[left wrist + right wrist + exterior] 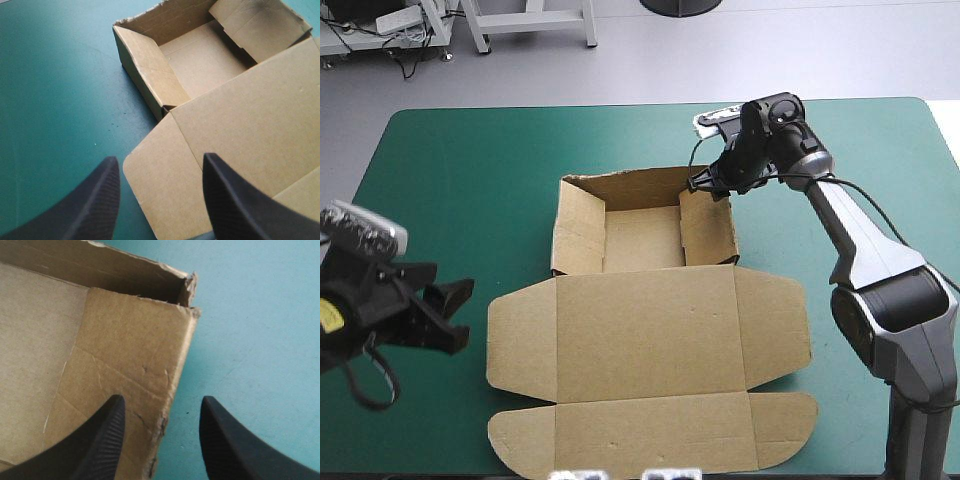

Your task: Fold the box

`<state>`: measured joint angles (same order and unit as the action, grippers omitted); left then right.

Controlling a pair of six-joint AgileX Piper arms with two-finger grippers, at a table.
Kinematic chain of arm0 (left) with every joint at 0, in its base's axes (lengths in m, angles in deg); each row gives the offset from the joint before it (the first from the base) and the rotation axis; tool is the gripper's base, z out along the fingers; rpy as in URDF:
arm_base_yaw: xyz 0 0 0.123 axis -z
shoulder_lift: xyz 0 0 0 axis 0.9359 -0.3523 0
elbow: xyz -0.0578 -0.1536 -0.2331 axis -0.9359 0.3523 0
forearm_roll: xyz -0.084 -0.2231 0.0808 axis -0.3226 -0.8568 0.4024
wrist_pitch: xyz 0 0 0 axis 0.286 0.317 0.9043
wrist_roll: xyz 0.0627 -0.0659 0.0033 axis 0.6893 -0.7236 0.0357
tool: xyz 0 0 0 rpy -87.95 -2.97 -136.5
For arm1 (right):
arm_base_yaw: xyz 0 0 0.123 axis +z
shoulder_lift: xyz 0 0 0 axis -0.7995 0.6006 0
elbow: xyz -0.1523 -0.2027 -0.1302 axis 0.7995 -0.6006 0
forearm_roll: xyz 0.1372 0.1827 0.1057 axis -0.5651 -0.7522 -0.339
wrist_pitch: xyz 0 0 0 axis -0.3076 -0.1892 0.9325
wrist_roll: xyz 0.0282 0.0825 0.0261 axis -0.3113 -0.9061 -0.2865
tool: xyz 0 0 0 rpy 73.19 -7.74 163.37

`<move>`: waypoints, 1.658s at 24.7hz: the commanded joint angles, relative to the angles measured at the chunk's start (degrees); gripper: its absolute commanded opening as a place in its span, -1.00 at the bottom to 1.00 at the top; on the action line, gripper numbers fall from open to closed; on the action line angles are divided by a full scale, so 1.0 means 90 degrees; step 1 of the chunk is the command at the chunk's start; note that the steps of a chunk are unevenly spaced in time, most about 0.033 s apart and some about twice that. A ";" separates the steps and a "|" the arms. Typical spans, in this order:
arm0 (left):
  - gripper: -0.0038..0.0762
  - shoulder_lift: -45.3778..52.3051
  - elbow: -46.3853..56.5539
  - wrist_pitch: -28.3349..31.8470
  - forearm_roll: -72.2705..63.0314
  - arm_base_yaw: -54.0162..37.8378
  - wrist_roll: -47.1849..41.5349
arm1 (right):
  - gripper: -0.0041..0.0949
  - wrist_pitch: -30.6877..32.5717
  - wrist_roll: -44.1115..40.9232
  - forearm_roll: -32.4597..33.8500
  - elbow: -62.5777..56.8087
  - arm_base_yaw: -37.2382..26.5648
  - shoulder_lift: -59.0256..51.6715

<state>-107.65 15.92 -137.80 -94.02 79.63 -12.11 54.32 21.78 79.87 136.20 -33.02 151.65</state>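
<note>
Brown box [650, 330] is being observed mid-table as a tray, lid flat nearside. Right gripper [710, 186], fingers parted, is being held astride its right wall; left gripper [453, 312], fingers spread, beside lid's left flap.

Finding: robotics laboratory or test room; evidence as follows: a left arm [365, 305] and a right arm [865, 255], both robotic, stationed at one worktop [470, 150] under a teal-green cover; a cut brown box [640, 330] laid out between them; bare grey floor [770, 50] beyond; white metal frame legs [532, 25]; a low rack [360, 42] with loose cables [410, 55] at the far left.
</note>
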 commanded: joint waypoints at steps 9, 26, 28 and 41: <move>0.00 0.1001 0.0616 -0.0178 -0.0068 0.0007 -0.0075 | -0.86 0.0055 -0.0050 -0.0980 0.0128 -0.0037 -0.0162; 0.00 0.1001 0.0616 -0.0121 0.0623 0.0007 -0.0075 | -0.93 0.0066 0.0027 0.0882 0.0128 -0.3649 -0.1557; 0.00 0.1001 0.0616 -0.0121 0.0595 0.0007 -0.0075 | -0.93 0.0055 0.0146 0.0470 0.0084 -0.4454 -0.1504; 0.00 0.1001 0.0616 0.0004 0.0542 0.0007 -0.0126 | -0.37 -0.0119 0.1353 0.0855 -0.0776 -0.5235 -0.0803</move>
<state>-98.15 22.62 -137.80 -88.32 79.63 -12.49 53.53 30.83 86.61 127.78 -79.88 147.00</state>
